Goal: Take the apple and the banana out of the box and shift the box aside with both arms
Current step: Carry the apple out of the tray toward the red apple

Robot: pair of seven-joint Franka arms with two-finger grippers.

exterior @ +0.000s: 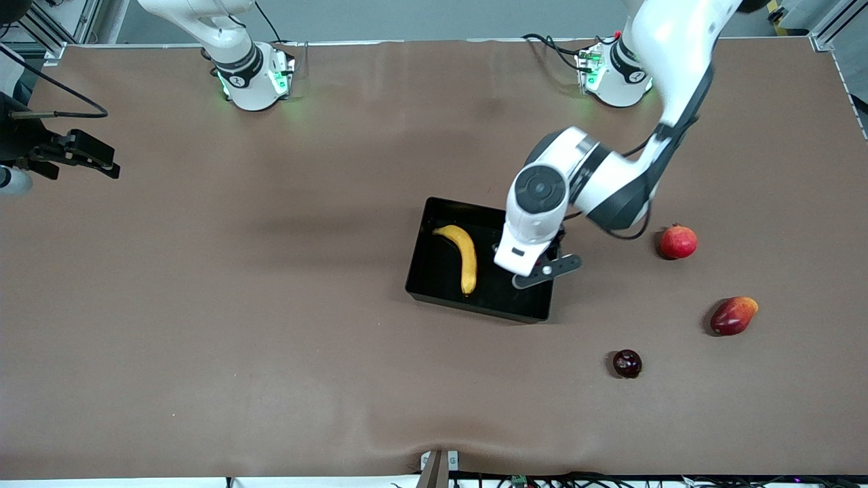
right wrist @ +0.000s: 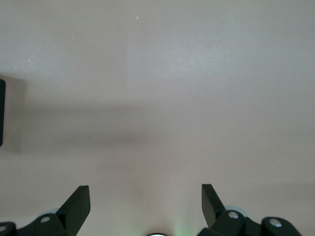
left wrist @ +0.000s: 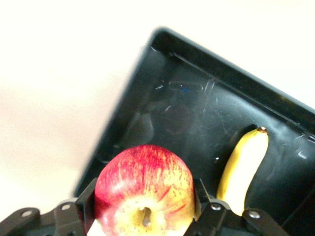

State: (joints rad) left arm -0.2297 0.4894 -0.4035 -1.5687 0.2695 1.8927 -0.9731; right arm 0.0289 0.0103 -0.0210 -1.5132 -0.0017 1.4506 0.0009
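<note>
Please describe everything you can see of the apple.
The apple is small and round, red with fine streaks and yellow patches around its stem pit, and its skin looks smooth. The left claw is shut on it, one finger at each side, and holds it in the air over the black tray, beside the banana.

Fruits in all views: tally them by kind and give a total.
Banana: 1
Apple: 1, in the left gripper's jaws over the tray
Pomegranate: 1
Plum: 1
Red-and-orange oval fruit: 1
Total: 5
</note>
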